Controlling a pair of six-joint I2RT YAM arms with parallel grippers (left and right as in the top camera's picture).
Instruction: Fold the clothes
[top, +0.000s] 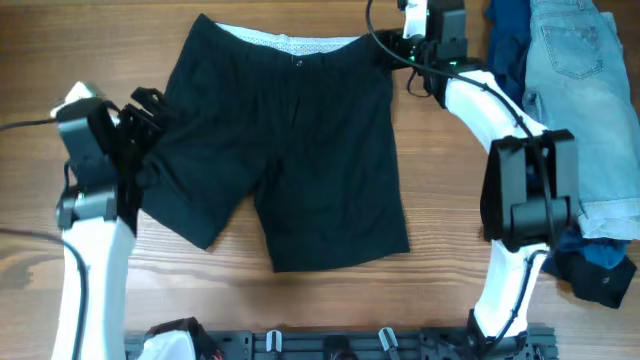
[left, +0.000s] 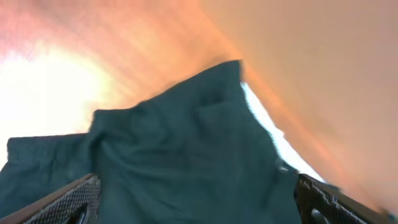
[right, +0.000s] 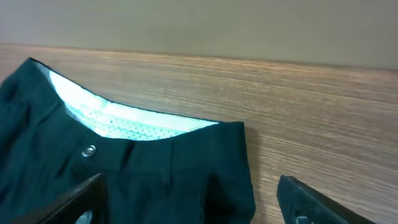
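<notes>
The black shorts (top: 290, 150) lie spread flat mid-table, with the waistband at the far side showing its pale mesh lining (right: 124, 121) and a small button (right: 89, 150). At their left edge my left gripper (top: 150, 112) stands open. In the left wrist view its fingers are wide apart with rumpled black fabric (left: 186, 155) beneath them and nothing pinched. Over the waistband's right corner my right gripper (top: 392, 50) is open, one finger above the cloth and the other above bare wood (right: 323, 149).
Light-blue denim shorts (top: 585, 100) lie along the right edge. A dark blue garment (top: 508, 40) is beside them and another dark one (top: 600, 272) near the right arm's base. Bare wood (top: 330, 300) runs in front of the shorts.
</notes>
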